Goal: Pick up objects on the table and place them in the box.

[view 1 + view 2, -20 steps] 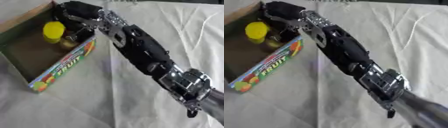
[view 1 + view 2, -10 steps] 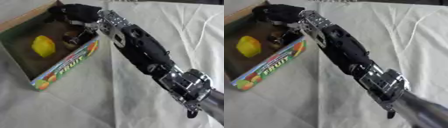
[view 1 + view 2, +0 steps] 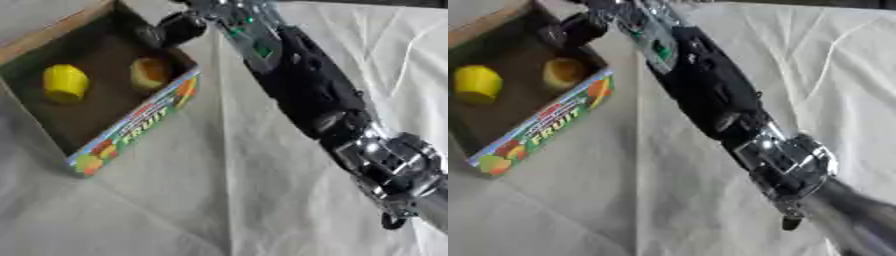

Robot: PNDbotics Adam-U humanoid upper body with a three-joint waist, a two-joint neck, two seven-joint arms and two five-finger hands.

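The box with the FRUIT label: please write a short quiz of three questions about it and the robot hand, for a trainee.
1. True or false: the bright yellow object lies inside the box.
2. How many things lie in the box? A) one B) two C) four
3. Fill in: the right hand is above the box's far ____ corner.

Key:
1. True. It lies on the box floor, in the left part.
2. B. The bright yellow object and a duller yellow-orange object beside it.
3. Right. The dark hand shows there at the top edge of the view; whether its fingers are curled cannot be told.
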